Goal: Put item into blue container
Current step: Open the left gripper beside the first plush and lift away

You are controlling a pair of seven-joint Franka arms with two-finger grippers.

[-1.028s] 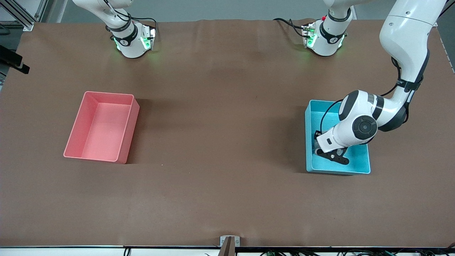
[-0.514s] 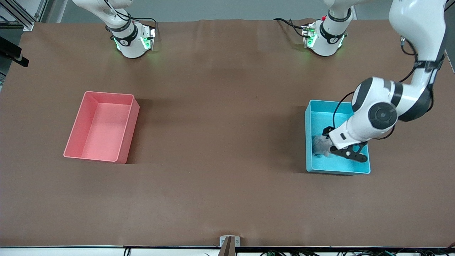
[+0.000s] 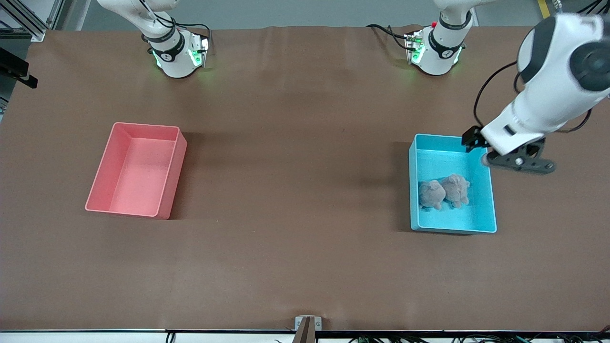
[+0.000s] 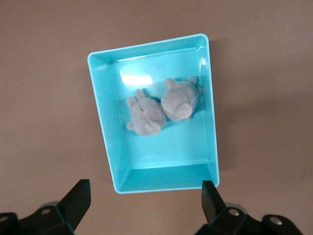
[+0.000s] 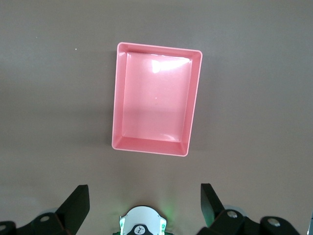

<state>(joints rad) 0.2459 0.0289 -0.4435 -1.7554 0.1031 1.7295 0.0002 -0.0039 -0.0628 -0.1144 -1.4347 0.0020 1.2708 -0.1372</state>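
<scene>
While raised with fingers spread beside light-blue rectangular plastic bin (image 3: 452, 225), left gripper (image 3: 517, 162); inside, two grey plush toys (image 3: 443, 192); right gripper (image 5: 144, 208) parted above pink plastic bin (image 5: 155, 104).

Both arms have glossy white shells with dark grey joint bands. Each base (image 3: 177, 52) is a rounded white column ringed in black, carrying a small printed mark and lit green at its foot. A black cable loops along the left arm's wrist. The left hand (image 3: 519, 161) is matt black with visible screw heads; its fingers (image 4: 78, 198) are black, angular wedges.
</scene>
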